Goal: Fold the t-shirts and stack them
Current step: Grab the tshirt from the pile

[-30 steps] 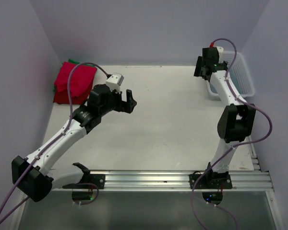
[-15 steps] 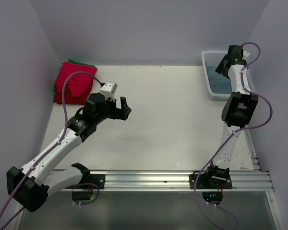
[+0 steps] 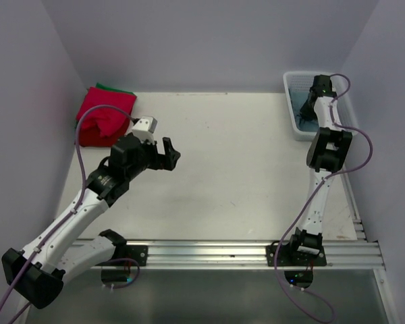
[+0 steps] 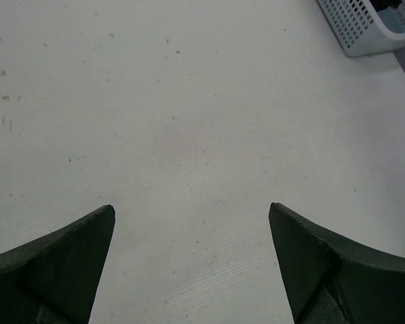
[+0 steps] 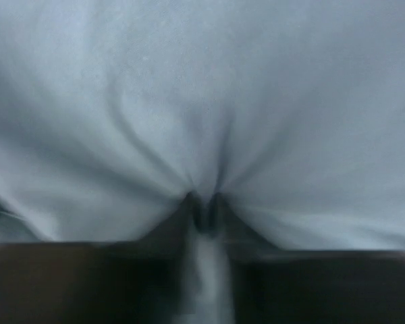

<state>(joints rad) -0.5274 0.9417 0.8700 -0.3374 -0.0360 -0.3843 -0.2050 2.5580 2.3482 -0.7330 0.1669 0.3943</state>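
- One white mesh basket (image 3: 297,130) is sitting at the upper right of the overhead view, on the white table (image 3: 236,162).
- One blue-grey t-shirt (image 5: 202,101) is lying bunched inside the basket. I cannot tell its long axis or which way it is pointing.
- The red t-shirts (image 3: 101,121) are sitting folded in one pile at the upper left. I cannot count the layers.
- The pile's longer side is running up the frame, leaning a little right.
- One green t-shirt (image 3: 115,87) is peeking out at the pile's far edge.
- The right gripper (image 5: 202,204) is reaching down into the basket, its fingers pinching a gathered fold of the blue-grey cloth.
- The left gripper (image 3: 170,150) is hanging over bare table left of centre, jaws spread wide and holding nothing.
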